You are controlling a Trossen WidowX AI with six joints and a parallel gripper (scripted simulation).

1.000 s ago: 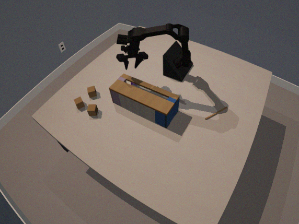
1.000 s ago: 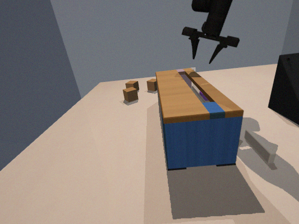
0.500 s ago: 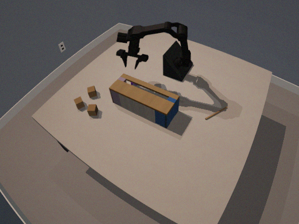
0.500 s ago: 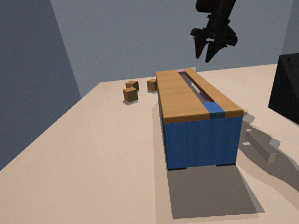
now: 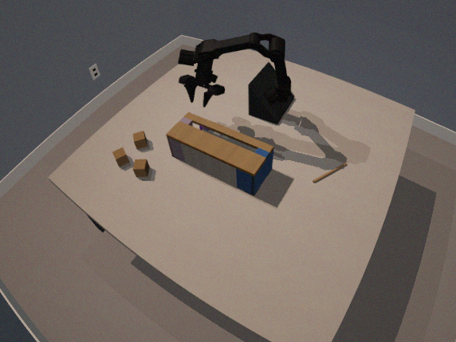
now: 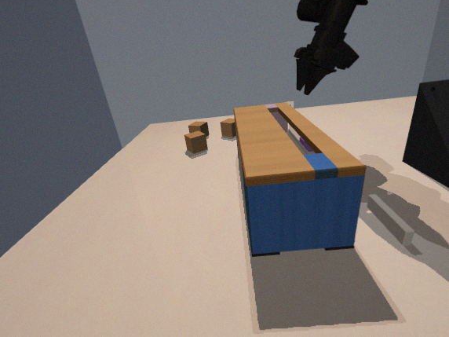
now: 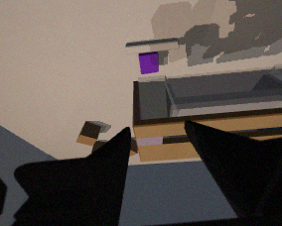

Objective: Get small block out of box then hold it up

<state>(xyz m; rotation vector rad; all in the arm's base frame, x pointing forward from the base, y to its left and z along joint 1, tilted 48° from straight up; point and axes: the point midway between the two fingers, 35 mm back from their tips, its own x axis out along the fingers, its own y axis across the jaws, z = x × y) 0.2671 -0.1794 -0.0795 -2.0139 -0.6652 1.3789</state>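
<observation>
wrist view, purple block [image 7: 149, 63] on the table, beyond the released hand's [image 5: 198, 104] [image 6: 302, 93] [image 7: 158, 127] fingertips

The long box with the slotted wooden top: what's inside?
A grey partition shows inside; the purple block is outside. The blue end panel hides whatever is behind it.

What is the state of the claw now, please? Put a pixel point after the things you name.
Claw [image 5: 198, 104] [image 6: 302, 92] [image 7: 157, 127]: open partway, holding nothing; the purple block [image 7: 149, 63] is on the table outside the box [image 5: 217, 144] [image 6: 302, 217] [image 7: 209, 119].
</observation>
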